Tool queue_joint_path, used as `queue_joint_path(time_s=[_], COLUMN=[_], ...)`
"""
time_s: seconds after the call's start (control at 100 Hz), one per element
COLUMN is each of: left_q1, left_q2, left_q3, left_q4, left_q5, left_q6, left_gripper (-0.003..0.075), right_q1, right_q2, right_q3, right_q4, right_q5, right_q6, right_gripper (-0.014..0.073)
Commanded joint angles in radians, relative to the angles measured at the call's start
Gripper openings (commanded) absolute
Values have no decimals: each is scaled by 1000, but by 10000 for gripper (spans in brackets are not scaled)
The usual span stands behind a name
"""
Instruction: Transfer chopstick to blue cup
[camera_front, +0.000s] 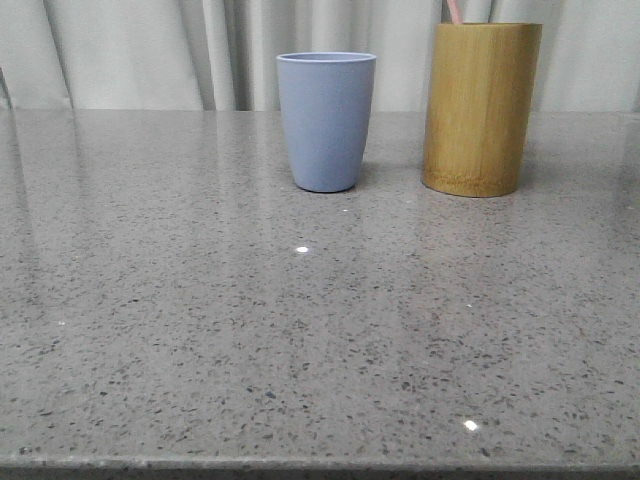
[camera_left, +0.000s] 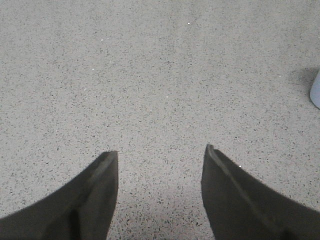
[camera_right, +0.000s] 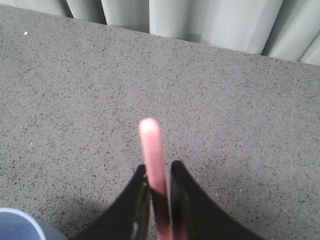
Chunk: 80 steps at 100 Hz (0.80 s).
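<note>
The pale blue cup (camera_front: 326, 120) stands upright at the back middle of the table. Right of it is a bamboo cylinder (camera_front: 481, 108), and a short piece of the pink chopstick (camera_front: 453, 10) rises from it out of the picture's top. In the right wrist view my right gripper (camera_right: 158, 170) is shut on the chopstick (camera_right: 151, 145), whose rounded end sticks out past the fingertips. The blue cup's rim (camera_right: 17, 226) shows at that view's corner. My left gripper (camera_left: 161, 152) is open over bare table, with the blue cup's edge (camera_left: 316, 90) off to one side.
The speckled grey stone table (camera_front: 300, 330) stretches wide in front of the cups. A pale curtain (camera_front: 150, 50) hangs behind the table's far edge.
</note>
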<state>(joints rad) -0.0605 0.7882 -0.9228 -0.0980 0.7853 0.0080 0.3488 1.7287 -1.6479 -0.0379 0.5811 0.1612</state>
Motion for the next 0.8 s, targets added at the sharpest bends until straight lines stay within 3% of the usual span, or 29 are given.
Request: queue_joint_path(time_s=[0.0,0.16,0.47,0.79], left_q1=[1,1,1,1], left_q2=[-5,-5,-5,-5], left_q3=[-23,-23,-23,-23], left_q4=[-4,-4,-4,-4], left_q5=[-76,-76,-77,-77], left_q6=[-8,-8,-8,-8], left_gripper=[365,365,365,365], right_q1=[2,2,2,16], right_q2=[-46,-47,-125,-253], right_q3=[-40,-40,-40,-40], right_q4=[-11,-12,-27,-27], right_q5=[-76,-82,-97,-207], right_q6=[-5,-5,-42,-57], right_gripper=[8,-53,-53,-53])
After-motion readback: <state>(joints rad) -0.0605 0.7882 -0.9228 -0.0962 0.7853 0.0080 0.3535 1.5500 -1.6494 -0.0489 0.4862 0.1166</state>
